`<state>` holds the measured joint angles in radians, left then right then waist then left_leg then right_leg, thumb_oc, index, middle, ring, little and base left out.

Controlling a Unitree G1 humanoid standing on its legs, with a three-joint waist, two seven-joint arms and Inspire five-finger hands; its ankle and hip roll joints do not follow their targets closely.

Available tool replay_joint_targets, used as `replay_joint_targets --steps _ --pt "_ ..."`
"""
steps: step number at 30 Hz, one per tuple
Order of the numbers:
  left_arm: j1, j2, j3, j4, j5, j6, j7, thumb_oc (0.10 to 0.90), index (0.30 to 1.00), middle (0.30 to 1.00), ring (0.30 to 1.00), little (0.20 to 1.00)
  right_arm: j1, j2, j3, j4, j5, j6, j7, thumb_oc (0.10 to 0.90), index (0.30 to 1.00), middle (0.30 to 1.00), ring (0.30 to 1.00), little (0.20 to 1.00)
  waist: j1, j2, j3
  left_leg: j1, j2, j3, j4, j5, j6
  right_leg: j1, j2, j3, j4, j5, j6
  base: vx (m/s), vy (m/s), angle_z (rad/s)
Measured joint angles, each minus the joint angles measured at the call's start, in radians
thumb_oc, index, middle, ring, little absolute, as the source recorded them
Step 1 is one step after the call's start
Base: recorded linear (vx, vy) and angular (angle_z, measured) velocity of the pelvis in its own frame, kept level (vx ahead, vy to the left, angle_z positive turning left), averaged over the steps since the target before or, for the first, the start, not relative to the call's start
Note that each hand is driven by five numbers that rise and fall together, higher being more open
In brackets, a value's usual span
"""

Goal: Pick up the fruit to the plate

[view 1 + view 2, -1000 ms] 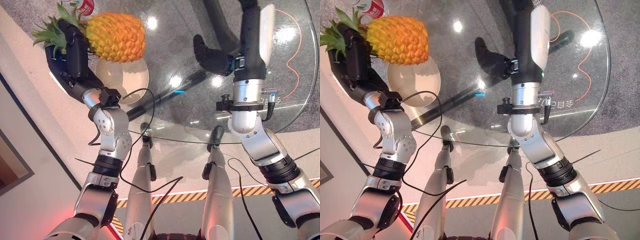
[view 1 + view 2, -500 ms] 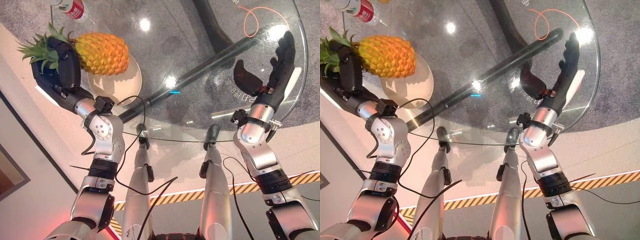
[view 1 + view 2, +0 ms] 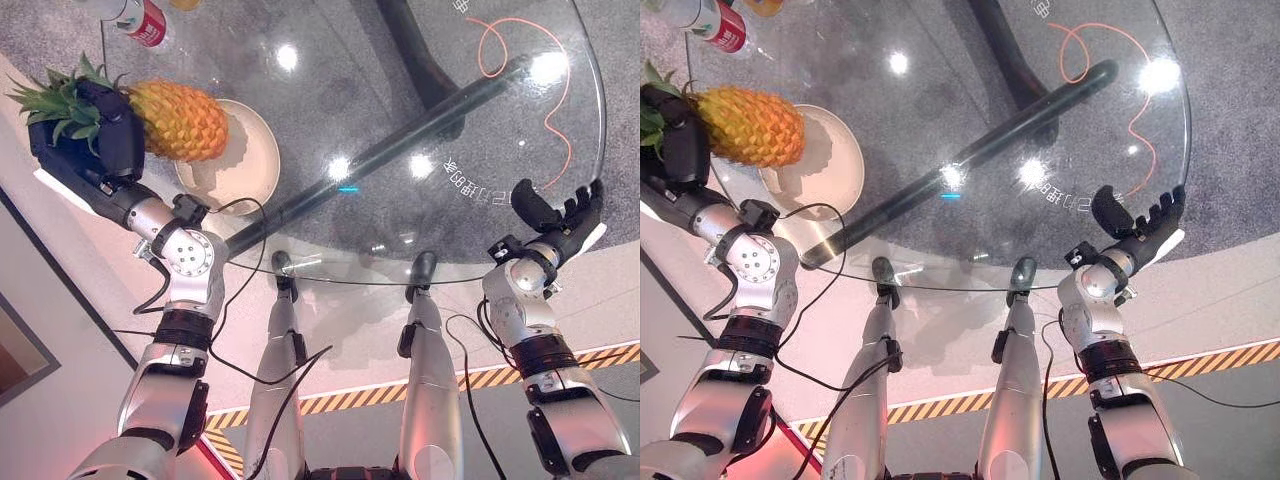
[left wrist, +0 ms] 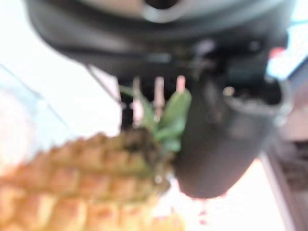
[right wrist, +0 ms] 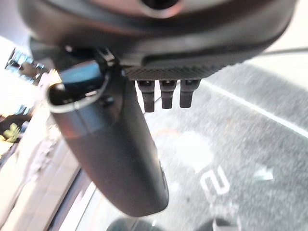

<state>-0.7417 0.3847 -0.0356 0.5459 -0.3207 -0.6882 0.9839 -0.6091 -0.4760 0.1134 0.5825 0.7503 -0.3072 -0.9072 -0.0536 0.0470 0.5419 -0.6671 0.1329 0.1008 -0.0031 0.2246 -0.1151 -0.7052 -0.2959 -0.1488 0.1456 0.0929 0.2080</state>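
Left hand (image 3: 100, 150) has its fingers curled round the pineapple (image 3: 180, 120) at the leafy crown, body jutting out over the cream plate (image 3: 250, 165). Right hand (image 3: 560, 215) is moving at the glass table (image 3: 420, 80) edge, fingers spread. Risk: that crown-end hold leaves the heavy body levering down, so it could twist free or roll off the plate.

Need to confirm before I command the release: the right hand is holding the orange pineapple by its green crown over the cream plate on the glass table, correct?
Not quite: it is the left hand, not the right, whose fingers wrap the green crown of the orange pineapple over the cream round plate on the round glass table, as the left eye view shows. The right hand is open and empty at the table's near right edge.
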Motion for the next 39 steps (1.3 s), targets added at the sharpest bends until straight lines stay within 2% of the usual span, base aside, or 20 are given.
replay_joint_targets --steps 5,13,18,26,39 --pt "-0.047 0.042 -0.044 0.056 0.031 0.0 0.015 0.1 0.3 0.3 0.3 0.2 -0.067 -0.005 -0.027 0.176 0.096 -0.066 -0.001 0.8 0.9 0.9 0.9 0.9 0.004 -0.001 0.0 0.0 0.003 0.0 -0.002 0.0 0.0 0.001 0.003 -0.001 -0.003 0.001 -0.001 0.0 0.0 0.0" --pt "-0.089 0.062 -0.076 0.125 0.032 -0.001 0.018 0.1 0.3 0.3 0.3 0.2 -0.122 -0.026 -0.06 0.441 0.119 -0.042 0.011 0.8 0.9 0.9 0.9 0.9 0.01 -0.001 0.0 0.0 0.004 0.0 -0.002 0.0 0.0 0.002 0.005 -0.001 -0.004 0.001 -0.001 0.0 0.0 0.0" --pt "-0.093 0.08 -0.094 0.163 0.053 -0.001 0.064 0.1 0.3 0.3 0.3 0.2 -0.114 -0.039 -0.088 0.57 0.168 -0.024 0.072 0.8 0.9 0.9 0.9 0.9 0.016 -0.001 0.0 0.0 0.004 0.0 -0.002 0.0 0.0 0.002 0.005 -0.001 -0.004 0.001 -0.002 0.0 0.0 0.0" --pt "-0.098 0.098 -0.116 0.188 0.089 0.004 0.099 0.1 0.3 0.3 0.3 0.2 -0.116 -0.039 -0.088 0.61 0.204 -0.015 0.151 0.8 0.9 0.9 0.9 0.9 0.021 -0.001 0.0 -0.001 0.006 -0.001 -0.002 0.0 -0.001 0.002 0.008 -0.002 -0.007 0.002 -0.002 0.0 0.0 0.0" --pt "-0.122 0.1 -0.148 0.222 0.103 0.005 0.1 0.1 0.3 0.3 0.3 0.2 -0.119 -0.039 -0.087 0.612 0.213 -0.014 0.162 0.8 0.9 0.9 0.9 0.9 0.019 -0.001 0.0 -0.009 0.009 -0.006 -0.002 0.0 -0.001 -0.001 0.012 -0.006 -0.01 0.002 -0.002 0.0 0.0 0.0"
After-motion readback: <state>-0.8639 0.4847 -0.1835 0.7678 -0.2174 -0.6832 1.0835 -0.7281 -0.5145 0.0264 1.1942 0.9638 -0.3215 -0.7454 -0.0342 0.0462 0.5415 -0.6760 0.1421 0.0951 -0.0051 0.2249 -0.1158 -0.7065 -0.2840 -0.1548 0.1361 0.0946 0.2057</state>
